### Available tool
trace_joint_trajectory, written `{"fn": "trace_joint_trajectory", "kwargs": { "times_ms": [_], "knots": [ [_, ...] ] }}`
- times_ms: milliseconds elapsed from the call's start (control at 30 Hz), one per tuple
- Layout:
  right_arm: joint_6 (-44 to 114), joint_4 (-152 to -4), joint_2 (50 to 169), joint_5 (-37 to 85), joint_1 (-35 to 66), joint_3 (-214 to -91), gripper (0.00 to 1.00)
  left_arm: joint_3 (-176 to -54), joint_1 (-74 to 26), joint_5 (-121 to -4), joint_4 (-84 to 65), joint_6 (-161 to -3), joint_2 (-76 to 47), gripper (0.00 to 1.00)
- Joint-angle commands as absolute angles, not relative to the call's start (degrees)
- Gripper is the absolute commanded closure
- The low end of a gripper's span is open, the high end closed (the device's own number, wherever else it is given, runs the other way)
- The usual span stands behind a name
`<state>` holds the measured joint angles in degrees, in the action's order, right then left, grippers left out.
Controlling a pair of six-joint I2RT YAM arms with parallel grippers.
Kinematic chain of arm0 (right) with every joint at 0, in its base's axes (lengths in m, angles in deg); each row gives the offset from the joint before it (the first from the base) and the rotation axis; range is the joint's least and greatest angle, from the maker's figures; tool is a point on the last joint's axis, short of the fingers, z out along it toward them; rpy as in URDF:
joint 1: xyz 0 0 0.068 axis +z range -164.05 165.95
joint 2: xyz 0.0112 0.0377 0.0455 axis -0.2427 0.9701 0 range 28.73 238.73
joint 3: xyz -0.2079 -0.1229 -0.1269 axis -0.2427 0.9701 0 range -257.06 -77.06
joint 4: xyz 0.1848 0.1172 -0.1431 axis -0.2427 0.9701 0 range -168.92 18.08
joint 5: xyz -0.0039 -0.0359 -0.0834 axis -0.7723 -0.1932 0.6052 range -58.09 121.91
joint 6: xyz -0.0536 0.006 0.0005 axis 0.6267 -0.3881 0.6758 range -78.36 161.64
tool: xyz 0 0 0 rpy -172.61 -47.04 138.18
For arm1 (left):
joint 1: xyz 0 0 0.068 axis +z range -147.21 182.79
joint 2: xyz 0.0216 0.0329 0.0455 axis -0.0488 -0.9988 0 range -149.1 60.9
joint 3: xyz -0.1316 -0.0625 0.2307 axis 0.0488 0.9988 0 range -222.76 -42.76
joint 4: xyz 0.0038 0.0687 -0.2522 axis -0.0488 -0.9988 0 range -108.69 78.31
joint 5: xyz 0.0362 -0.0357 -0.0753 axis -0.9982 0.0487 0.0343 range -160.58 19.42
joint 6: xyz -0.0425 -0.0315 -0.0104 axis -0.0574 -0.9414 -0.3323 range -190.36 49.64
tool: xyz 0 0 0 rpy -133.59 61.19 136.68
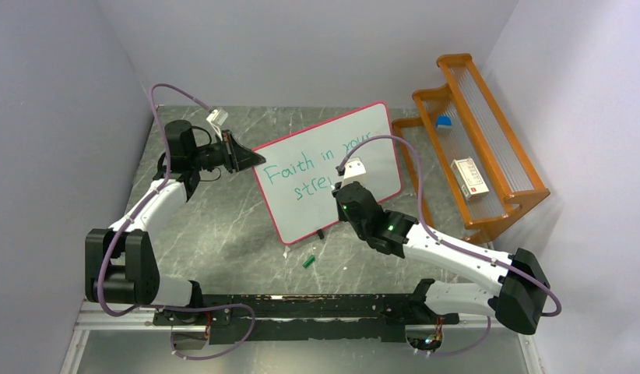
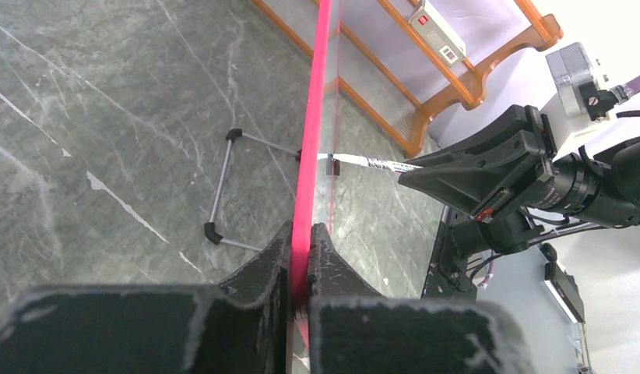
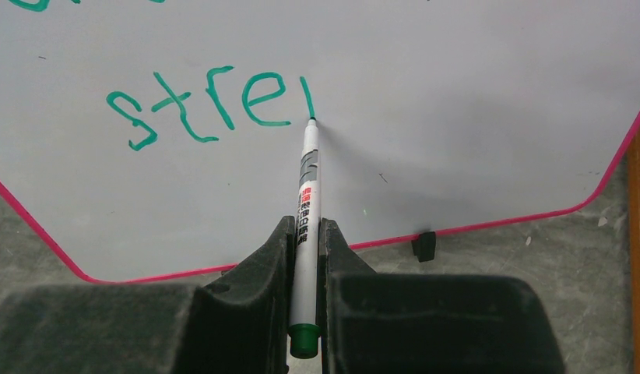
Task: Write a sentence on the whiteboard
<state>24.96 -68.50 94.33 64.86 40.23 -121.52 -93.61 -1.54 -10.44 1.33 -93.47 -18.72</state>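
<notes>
Pink-framed whiteboard (image 1: 297,214) propped upright, green sentence (image 3: 200,109) unfinished

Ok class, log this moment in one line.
left gripper: shut on whiteboard frame | right gripper: shut on marker, tip on whiteboard | sentence: unfinished, at "stre" plus a stroke

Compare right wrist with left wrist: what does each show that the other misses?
Right wrist only: the whiteboard face with the green sentence, its second line "stre" plus one stroke. Left wrist only: the left gripper clamped on the board's pink edge, the wire stand behind it, a white box on the orange rack. Both: the whiteboard, the marker held in the right gripper, tip on the board, and the grey table.
</notes>
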Motion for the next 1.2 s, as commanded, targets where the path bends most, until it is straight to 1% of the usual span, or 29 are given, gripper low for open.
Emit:
{"fn": "trace_joint_trajectory", "kwargs": {
  "times_ms": [0, 933, 1167],
  "knots": [
    [25.8, -72.0, 95.3, 65.7, 39.7, -122.9, 1.0, -92.9, -2.7, -13.9, -4.2, -89.0, -20.6, 0.95],
    [26.2, -72.9, 95.3, 68.9, 38.9, -123.2, 1.0, -92.9, -2.7, -13.9, -4.0, -89.2, -20.7, 0.95],
    [25.5, -71.6, 95.2, 68.1, 38.5, -122.8, 1.0, -92.9, -2.7, -14.0, -4.1, -89.1, -20.7, 0.95]
  ]
}}
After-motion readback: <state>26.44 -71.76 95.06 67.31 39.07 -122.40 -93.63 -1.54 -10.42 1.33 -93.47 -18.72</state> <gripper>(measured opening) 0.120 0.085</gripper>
